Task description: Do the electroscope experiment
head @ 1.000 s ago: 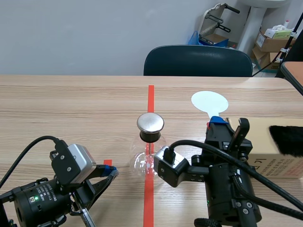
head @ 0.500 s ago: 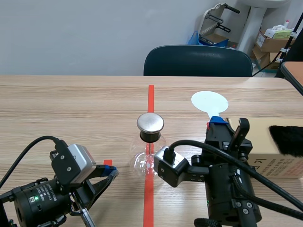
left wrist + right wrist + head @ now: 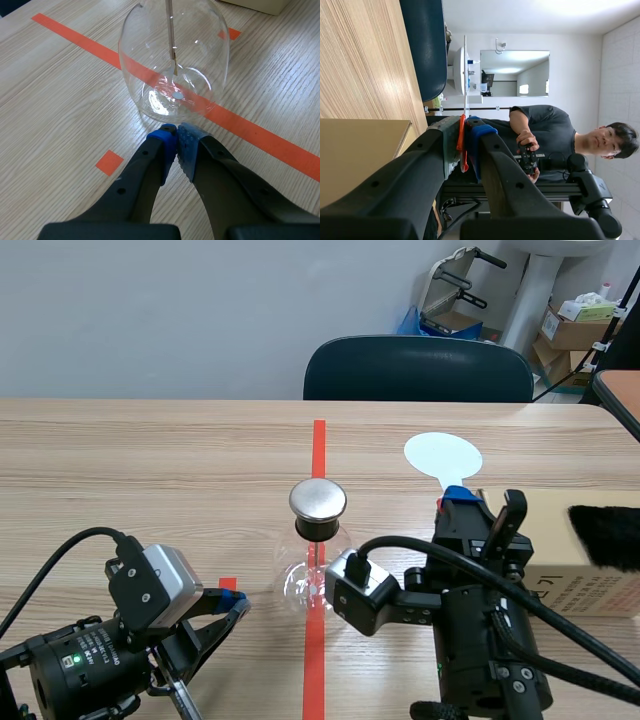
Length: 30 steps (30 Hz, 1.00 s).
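Nothing is shifting since a second ago. I am keeping the right gripper [image 3: 464, 135] clamped on the paddle [image 3: 443, 455], beside the box [image 3: 585, 560]. The left gripper [image 3: 175, 137] is resting closed and empty, just short of the flask [image 3: 175, 65] at mid-table.

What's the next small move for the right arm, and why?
Probably move the right gripper so its white disc nears the metal cap: the gripper is shut on the disc's handle, the disc stands apart from the cap, and the leaf below hangs straight.
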{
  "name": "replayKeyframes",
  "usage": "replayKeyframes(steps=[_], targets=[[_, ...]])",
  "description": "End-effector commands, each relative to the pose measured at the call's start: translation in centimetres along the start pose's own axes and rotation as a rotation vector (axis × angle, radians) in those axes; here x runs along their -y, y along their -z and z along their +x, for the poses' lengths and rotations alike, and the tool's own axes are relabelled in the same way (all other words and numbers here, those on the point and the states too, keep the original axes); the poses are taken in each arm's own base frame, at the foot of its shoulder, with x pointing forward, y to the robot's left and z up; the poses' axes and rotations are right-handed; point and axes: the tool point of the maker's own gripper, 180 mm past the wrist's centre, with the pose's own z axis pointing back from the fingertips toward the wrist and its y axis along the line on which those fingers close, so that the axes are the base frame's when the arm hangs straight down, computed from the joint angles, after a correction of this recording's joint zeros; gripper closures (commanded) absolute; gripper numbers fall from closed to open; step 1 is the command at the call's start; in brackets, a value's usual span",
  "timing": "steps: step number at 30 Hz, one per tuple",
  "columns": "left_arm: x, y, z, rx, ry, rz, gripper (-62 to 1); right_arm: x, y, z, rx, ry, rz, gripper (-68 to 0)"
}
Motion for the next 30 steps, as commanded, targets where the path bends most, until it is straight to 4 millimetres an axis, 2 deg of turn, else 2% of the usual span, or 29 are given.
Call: replayKeyframes(steps=[1,14,30], targets=[[-0.1,0.2,0.9,0.031,-0.003,0.002,-4.4,0.7,0.5,-0.2,-0.002,0.002,-0.029,-0.8],[-0.1,0.2,0.9,0.031,-0.003,0.002,-4.4,0.8,0.5,0.2,0.024,0.005,-0.036,-0.8],[-0.1,0.2,0.9,0.031,-0.003,0.002,-4.4,0.8,-0.6,6.1,0.358,-0.001,-0.037,-0.8]])
